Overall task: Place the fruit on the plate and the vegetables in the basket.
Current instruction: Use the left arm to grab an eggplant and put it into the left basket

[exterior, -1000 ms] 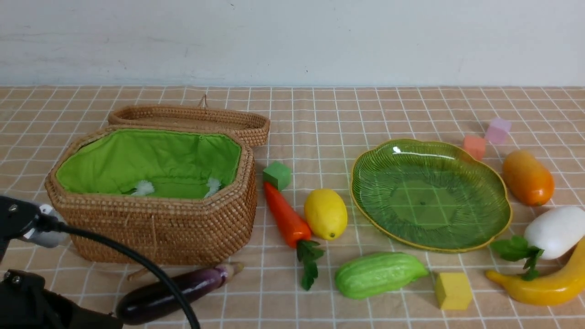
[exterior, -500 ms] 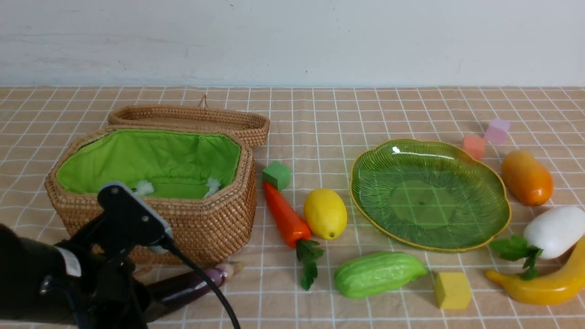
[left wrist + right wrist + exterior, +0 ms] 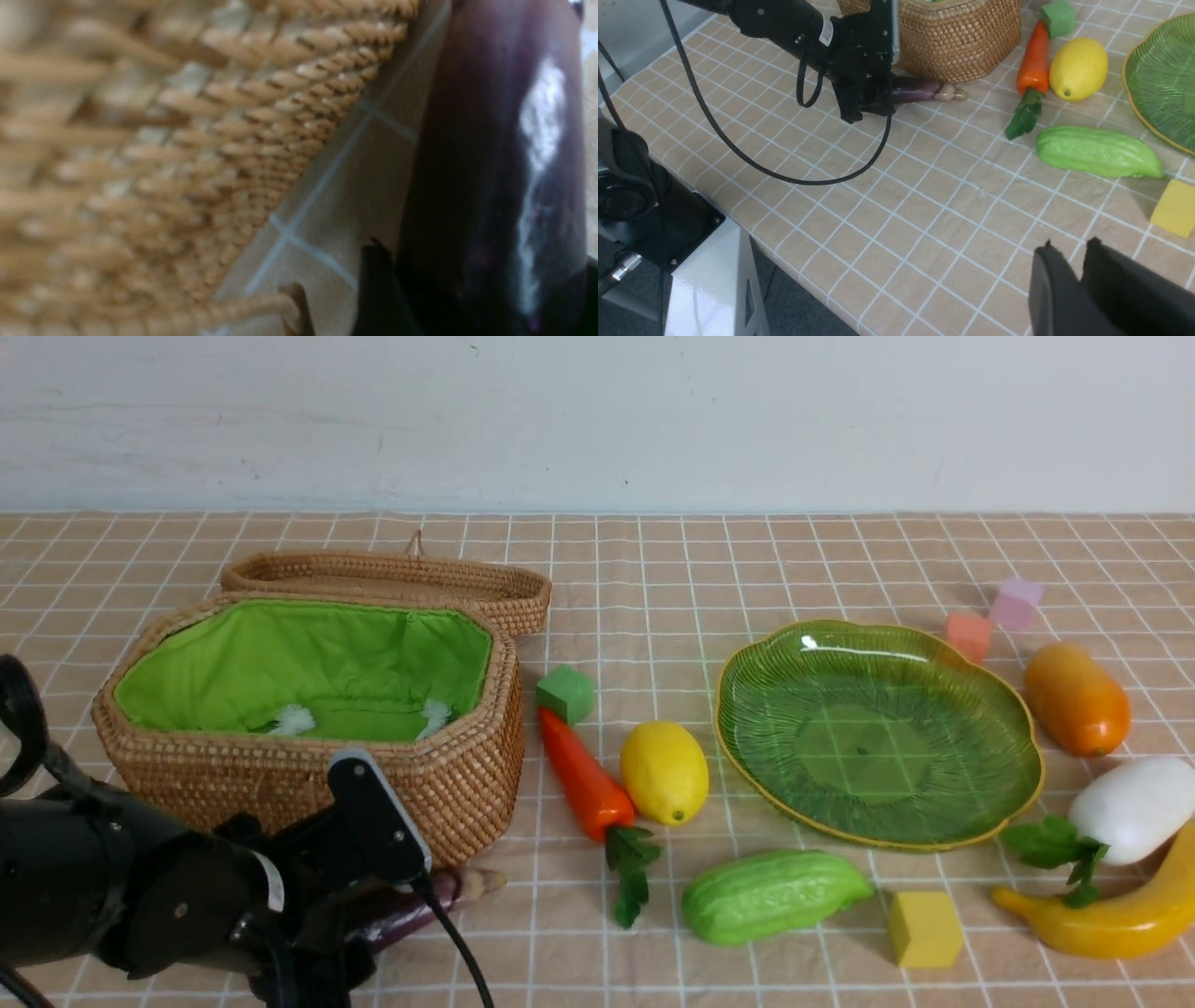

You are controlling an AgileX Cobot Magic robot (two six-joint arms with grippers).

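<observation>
The checked cloth (image 3: pixel 653 579) carries everything. The basket (image 3: pixel 373 793) stands at my left with its lid (image 3: pixel 392 579) thrown back behind it and the green lining showing. The plate (image 3: pixel 878 737) lies well to the right of it, flat on the cloth.

The banana (image 3: pixel 1111 919) lies at the near right edge, and the radish (image 3: pixel 1134 807) is just behind it with its leaves pointing toward the plate. The gourd (image 3: pixel 770 896) lies in front of the plate. The eggplant (image 3: pixel 425 899) lies on the cloth along the basket's near wall, its stem end poking out to the right. The carrot (image 3: pixel 583 779) and the lemon (image 3: pixel 665 773) lie side by side between basket and plate. The mango (image 3: pixel 1076 700) is to the right of the plate.

My left gripper (image 3: pixel 871 98) is down over the eggplant's thick end. Its fingers (image 3: pixel 378 289) straddle the purple skin, but I cannot tell whether they press it. My right gripper (image 3: pixel 1071 249) hangs over the near cloth, well clear of the food, its jaws pressed nearly together on nothing.

The cubes are smallest. The yellow cube (image 3: pixel 924 929) sits beside the gourd and the green cube (image 3: pixel 566 693) at the carrot's tip. The orange cube (image 3: pixel 968 635) and the pink cube (image 3: pixel 1016 602) sit behind the plate.
</observation>
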